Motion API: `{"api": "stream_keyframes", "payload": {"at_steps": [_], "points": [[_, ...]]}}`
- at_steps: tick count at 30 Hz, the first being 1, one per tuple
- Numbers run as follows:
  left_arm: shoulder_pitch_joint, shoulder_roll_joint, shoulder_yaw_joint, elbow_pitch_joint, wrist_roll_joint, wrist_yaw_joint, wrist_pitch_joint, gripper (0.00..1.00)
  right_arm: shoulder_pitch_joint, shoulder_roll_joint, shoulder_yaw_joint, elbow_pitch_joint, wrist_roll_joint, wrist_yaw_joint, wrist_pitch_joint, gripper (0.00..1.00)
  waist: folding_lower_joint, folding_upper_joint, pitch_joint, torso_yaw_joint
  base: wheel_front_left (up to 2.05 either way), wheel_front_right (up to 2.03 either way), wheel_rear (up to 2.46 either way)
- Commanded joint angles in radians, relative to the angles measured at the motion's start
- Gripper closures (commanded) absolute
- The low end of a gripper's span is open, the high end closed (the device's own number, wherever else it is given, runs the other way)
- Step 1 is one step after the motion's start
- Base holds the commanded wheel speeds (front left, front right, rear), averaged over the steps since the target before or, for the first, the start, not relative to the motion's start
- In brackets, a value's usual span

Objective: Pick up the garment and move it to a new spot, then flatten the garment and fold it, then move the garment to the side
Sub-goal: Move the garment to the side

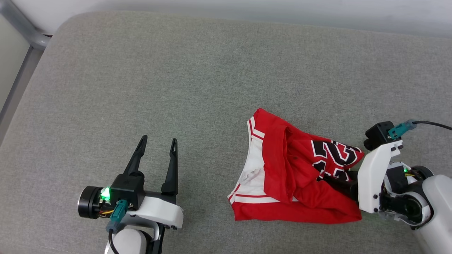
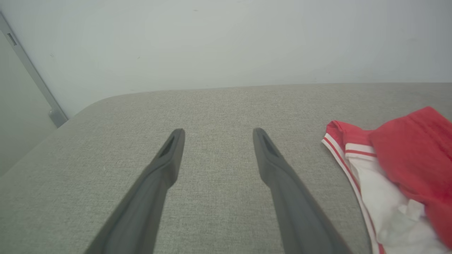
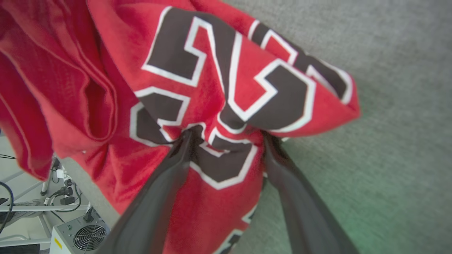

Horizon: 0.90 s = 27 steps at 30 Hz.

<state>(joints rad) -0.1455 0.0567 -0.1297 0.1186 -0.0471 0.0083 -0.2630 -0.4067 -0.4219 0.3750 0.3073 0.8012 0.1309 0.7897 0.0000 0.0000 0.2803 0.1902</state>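
One red soft-fabric sleeveless basketball jersey, the garment [image 1: 282, 176], lies crumpled on one broad grey woven cushion [image 1: 176, 70], folded over itself so that one white part with red-and-white striped trim shows on the side towards the left gripper. Large black numerals outlined in white sit on the bunched fold at the garment's opposite side

There are two grippers, each with two long dark fingers. The left gripper [image 1: 159, 139] hangs over bare cushion well apart from the garment's white side, its jaws released and spread wide with nothing between them. The right gripper [image 3: 226, 134] reaches into the garment's numeral side: its two fingers stand wide apart, the tips tucked under the fold that bears the numerals, with red cloth lying between them rather than pinched

In the right wrist view, past the garment's edge and below the cushion, one pale box with a round fan grille [image 3: 81, 236] stands among dark cables
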Motion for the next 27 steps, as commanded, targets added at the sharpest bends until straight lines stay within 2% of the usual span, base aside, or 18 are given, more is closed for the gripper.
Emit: {"api": "stream_keyframes", "payload": {"at_steps": [1,2,12,21,27], "points": [[-0.008,-0.001,0.0,0.001,-0.001,0.0,-0.002,0.0,0.042,0.031,0.048,0.031,0.001,-0.001,-0.003,0.34,0.0,0.0,-0.002,0.0,0.0,0.0,0.0],[-0.007,-0.002,0.001,0.002,0.0,0.001,-0.002,0.0,0.029,0.025,0.053,0.024,0.0,-0.001,-0.022,1.0,0.0,0.0,-0.005,-0.001,0.0,0.0,0.0],[0.036,-0.001,0.019,0.007,0.008,0.009,-0.002,0.0,-0.093,-0.056,0.126,-0.051,-0.01,-0.001,-0.198,1.0,0.0,0.0,-0.068,-0.056,0.0,0.0,0.0],[0.057,0.013,0.051,-0.017,0.009,0.007,-0.002,0.0,-0.215,-0.225,0.295,-0.2,-0.098,-0.001,-0.283,1.0,0.0,0.0,-0.082,-0.203,0.0,0.0,0.0],[0.036,0.02,0.059,-0.04,0.02,0.006,-0.002,0.0,-0.254,-0.298,0.291,-0.239,-0.093,-0.001,-0.298,1.0,0.0,0.0,-0.038,-0.31,0.0,0.0,0.0]]}}
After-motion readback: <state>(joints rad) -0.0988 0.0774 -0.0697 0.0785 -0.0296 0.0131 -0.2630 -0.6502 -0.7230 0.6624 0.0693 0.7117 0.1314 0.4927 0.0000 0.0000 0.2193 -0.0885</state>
